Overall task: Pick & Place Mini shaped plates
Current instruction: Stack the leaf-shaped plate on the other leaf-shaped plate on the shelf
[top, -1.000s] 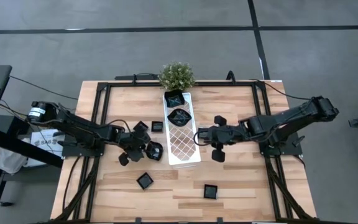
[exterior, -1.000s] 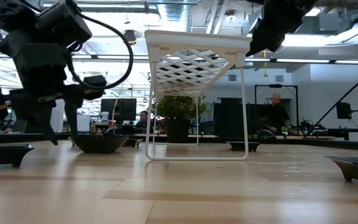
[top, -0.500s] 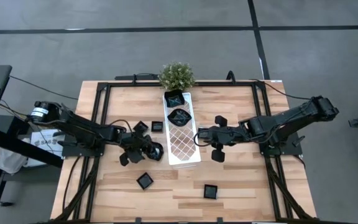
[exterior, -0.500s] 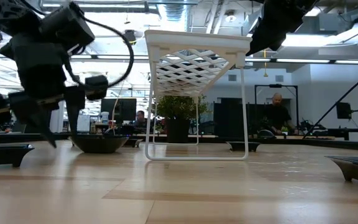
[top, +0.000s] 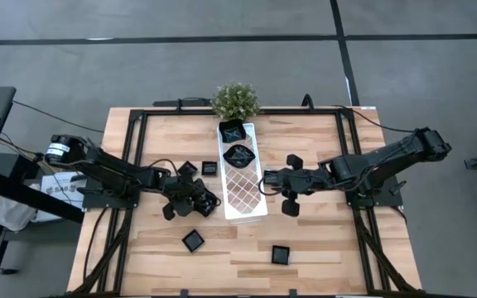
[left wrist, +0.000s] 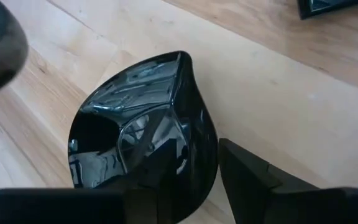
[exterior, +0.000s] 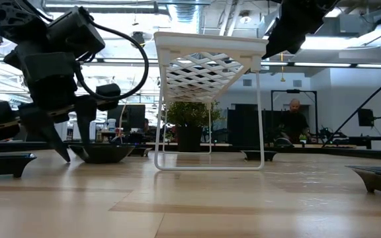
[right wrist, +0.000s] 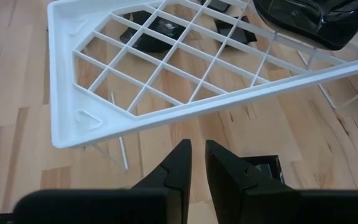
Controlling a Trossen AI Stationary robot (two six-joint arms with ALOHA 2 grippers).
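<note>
The left gripper is low over the table, its fingers apart and straddling the rim of a leaf-shaped black dish; one finger sits outside the rim. The dish rests flat on the wood directly under the fingertips, not lifted. Just beyond it stands the white lattice tray, raised on thin wire legs, with two dishes already at its far end. More dishes lie near the gripper: two small ones between it and the tray's far end, and two square ones nearer the table's front edge.

The right gripper waits on the tray's opposite side, fingers close together and empty, just beside the tray's edge.

Risks, as judged:
- The dish is glossy and its rim slopes; a grip on the edge may slide off during closing or lifting.
- Closing off-centre may tip or skid the dish across the wood.
- The tray stands high; a carry that is too low could knock it over.
</note>
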